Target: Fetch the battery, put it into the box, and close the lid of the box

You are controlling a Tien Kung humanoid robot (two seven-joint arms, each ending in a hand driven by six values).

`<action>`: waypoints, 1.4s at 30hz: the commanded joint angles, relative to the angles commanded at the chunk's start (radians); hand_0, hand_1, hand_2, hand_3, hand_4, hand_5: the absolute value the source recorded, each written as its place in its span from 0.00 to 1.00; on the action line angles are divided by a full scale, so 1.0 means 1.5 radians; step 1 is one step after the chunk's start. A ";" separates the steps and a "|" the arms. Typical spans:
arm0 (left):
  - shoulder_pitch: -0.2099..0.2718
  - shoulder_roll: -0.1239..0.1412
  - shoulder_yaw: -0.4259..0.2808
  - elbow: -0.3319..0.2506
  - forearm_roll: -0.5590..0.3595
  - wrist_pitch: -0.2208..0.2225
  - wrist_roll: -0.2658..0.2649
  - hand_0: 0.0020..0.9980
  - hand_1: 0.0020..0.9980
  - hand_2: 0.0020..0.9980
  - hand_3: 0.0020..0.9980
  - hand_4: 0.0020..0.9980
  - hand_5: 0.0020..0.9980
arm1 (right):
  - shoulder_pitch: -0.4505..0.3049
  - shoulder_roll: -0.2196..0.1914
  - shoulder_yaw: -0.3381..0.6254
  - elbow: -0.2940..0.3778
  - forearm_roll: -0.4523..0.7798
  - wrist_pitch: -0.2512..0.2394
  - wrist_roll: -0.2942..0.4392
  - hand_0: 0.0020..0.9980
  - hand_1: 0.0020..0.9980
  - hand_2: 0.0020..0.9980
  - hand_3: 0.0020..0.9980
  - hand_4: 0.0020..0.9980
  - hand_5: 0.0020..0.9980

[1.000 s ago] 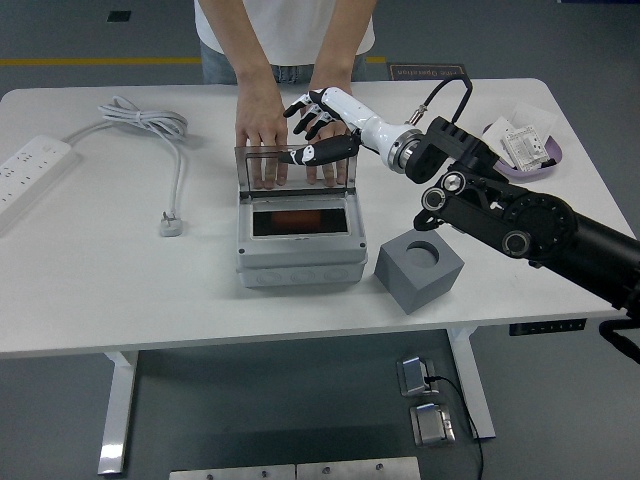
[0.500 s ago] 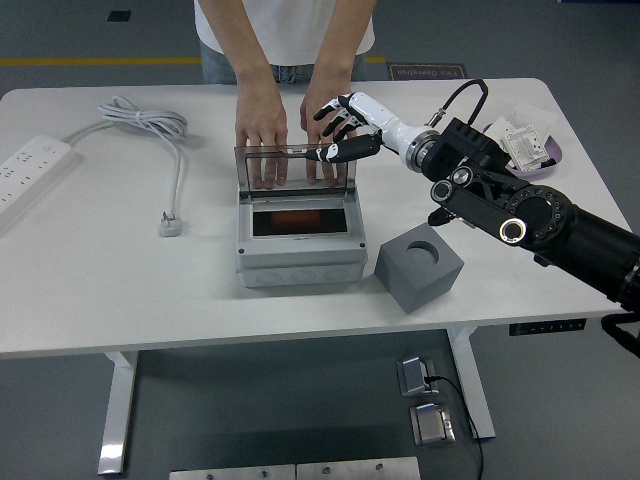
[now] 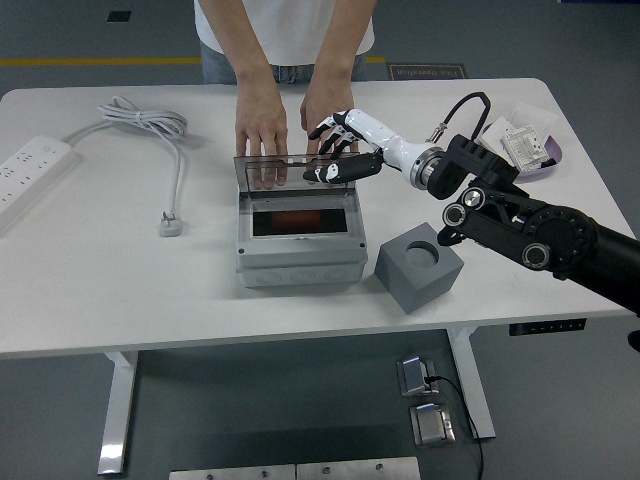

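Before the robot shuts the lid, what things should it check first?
1. Battery in the box: cannot tell; only something dark reddish shows through the opening.
2. Lid free to swing down: ok; it stands upright and open, only the right hand's thumb in front of it.
3. Right hand placed on the lid: ok; it sits at the lid's top right edge with fingers spread.
4. Person's hands out of the way: not ok; both rest on the table right behind the lid.
5. Grey block clear of the box: ok; it stands apart, to the box's right.
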 joint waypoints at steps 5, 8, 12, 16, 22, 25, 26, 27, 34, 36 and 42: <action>0.003 0.000 0.020 -0.001 -0.023 0.001 -0.006 0.73 0.75 0.73 0.69 0.57 0.48 | -0.024 -0.027 0.001 0.050 -0.009 -0.002 -0.010 0.75 0.57 0.63 0.69 0.91 0.35; 0.005 0.000 0.025 -0.001 -0.031 0.002 -0.008 0.73 0.75 0.73 0.69 0.57 0.48 | -0.039 -0.040 0.002 0.078 -0.017 -0.003 -0.017 0.74 0.57 0.63 0.68 0.91 0.35; 0.008 0.000 0.028 -0.001 -0.036 0.002 -0.009 0.73 0.75 0.73 0.69 0.57 0.48 | -0.056 -0.053 0.006 0.112 -0.029 -0.002 -0.028 0.73 0.56 0.63 0.68 0.91 0.35; 0.009 -0.001 0.035 -0.001 -0.044 0.003 -0.012 0.73 0.75 0.73 0.69 0.57 0.48 | -0.070 -0.058 0.014 0.134 -0.039 -0.002 -0.035 0.73 0.56 0.63 0.68 0.91 0.35; 0.008 -0.002 0.042 -0.001 -0.051 0.004 -0.015 0.73 0.75 0.73 0.69 0.57 0.48 | -0.092 -0.060 0.026 0.142 -0.044 -0.003 -0.037 0.72 0.56 0.63 0.68 0.90 0.35; 0.009 -0.003 0.041 -0.001 -0.050 0.004 -0.014 0.73 0.75 0.73 0.69 0.57 0.48 | -0.102 -0.060 0.033 0.140 -0.044 -0.004 -0.036 0.71 0.55 0.63 0.68 0.90 0.35; 0.009 -0.003 0.041 -0.001 -0.049 0.004 -0.014 0.73 0.75 0.73 0.69 0.57 0.48 | -0.104 -0.061 0.036 0.140 -0.045 -0.003 -0.036 0.71 0.55 0.63 0.68 0.90 0.35; 0.010 -0.004 0.040 -0.001 -0.049 0.004 -0.014 0.73 0.75 0.73 0.69 0.57 0.48 | -0.107 -0.063 0.041 0.140 -0.047 -0.002 -0.037 0.71 0.55 0.63 0.68 0.90 0.35; 0.012 -0.002 0.024 0.001 -0.036 0.003 -0.008 0.73 0.75 0.73 0.69 0.57 0.48 | -0.111 -0.077 0.068 0.133 -0.060 0.012 -0.050 0.71 0.54 0.63 0.68 0.90 0.35; 0.012 -0.002 0.019 0.001 -0.031 0.002 -0.007 0.73 0.75 0.73 0.69 0.57 0.48 | -0.112 -0.079 0.070 0.131 -0.062 0.016 -0.054 0.70 0.54 0.61 0.67 0.90 0.35; 0.012 -0.004 0.015 0.001 -0.029 0.002 -0.005 0.73 0.75 0.73 0.69 0.57 0.48 | -0.127 -0.086 0.101 0.129 -0.093 0.037 -0.079 0.70 0.53 0.60 0.67 0.90 0.36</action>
